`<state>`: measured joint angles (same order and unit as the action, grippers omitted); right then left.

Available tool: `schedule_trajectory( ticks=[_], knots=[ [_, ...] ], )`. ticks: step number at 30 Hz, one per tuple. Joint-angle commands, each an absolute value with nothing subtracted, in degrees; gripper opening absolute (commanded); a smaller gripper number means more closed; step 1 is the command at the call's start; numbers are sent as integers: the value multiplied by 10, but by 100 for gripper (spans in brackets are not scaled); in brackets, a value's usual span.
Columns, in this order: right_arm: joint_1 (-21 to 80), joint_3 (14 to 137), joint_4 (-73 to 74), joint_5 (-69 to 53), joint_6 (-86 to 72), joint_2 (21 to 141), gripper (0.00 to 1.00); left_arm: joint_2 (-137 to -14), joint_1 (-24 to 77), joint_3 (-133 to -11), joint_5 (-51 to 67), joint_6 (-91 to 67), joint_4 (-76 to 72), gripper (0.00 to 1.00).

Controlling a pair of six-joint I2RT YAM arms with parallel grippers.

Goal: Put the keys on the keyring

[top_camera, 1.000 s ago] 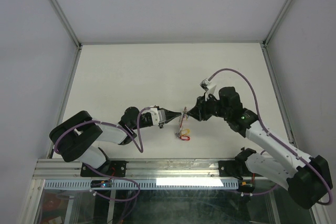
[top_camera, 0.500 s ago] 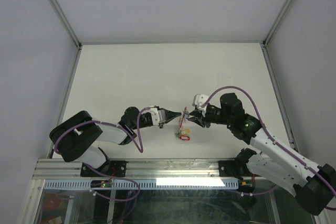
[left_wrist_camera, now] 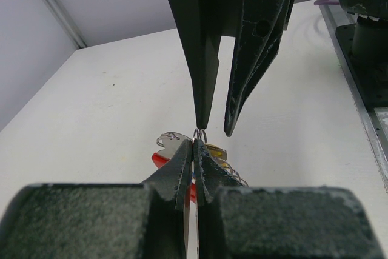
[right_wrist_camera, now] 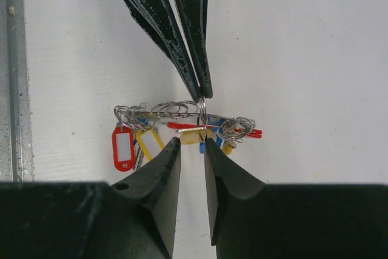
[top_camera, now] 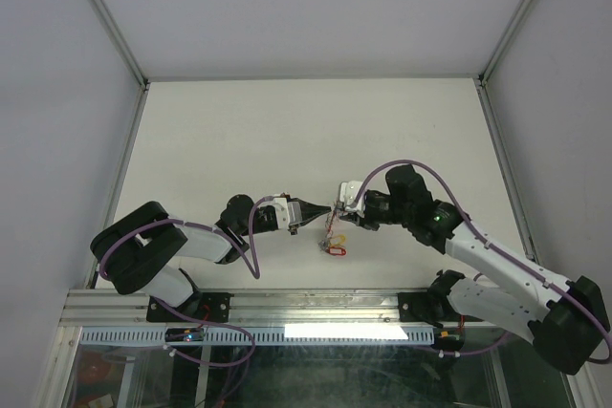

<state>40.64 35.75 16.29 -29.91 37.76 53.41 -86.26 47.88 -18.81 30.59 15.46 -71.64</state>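
Left claw pinched shut, tips tight on a small silvery wire ring. Tip to tip with it, from the opposite side, the right claw, parted, with a narrow gap between the fingers and no grip on anything. In the left wrist view, one right finger almost touching the wire ring at the left claw's tips, the other just to the side of it. In the right wrist view, the ring just beyond the right claw's gap and roughly in line with it. Under both sets of tips, the keys in one tangled bunch of wire loops; hanging from the held ring or merely lying beneath it, hard to tell. A red tag and a yellow tag out to one side of the right claw, seemingly flat on the worktop; bits of blue tag close by its fingertips. Another red tag seen edge-on, a thin red line crossing just past the right claw's tips and beneath the left claw.
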Motion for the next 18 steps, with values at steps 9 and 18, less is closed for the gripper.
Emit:
schedule_trajectory(
  ticks=[9, 18],
  knots=[
    [422, 381, 89, -299, 380, 563, 25, -867, 473, -192, 329, 155, -746, 0],
    [430, 383, 79, -301, 376, 569, 23, -867, 473, -192, 331, 155, -748, 0]
  ],
)
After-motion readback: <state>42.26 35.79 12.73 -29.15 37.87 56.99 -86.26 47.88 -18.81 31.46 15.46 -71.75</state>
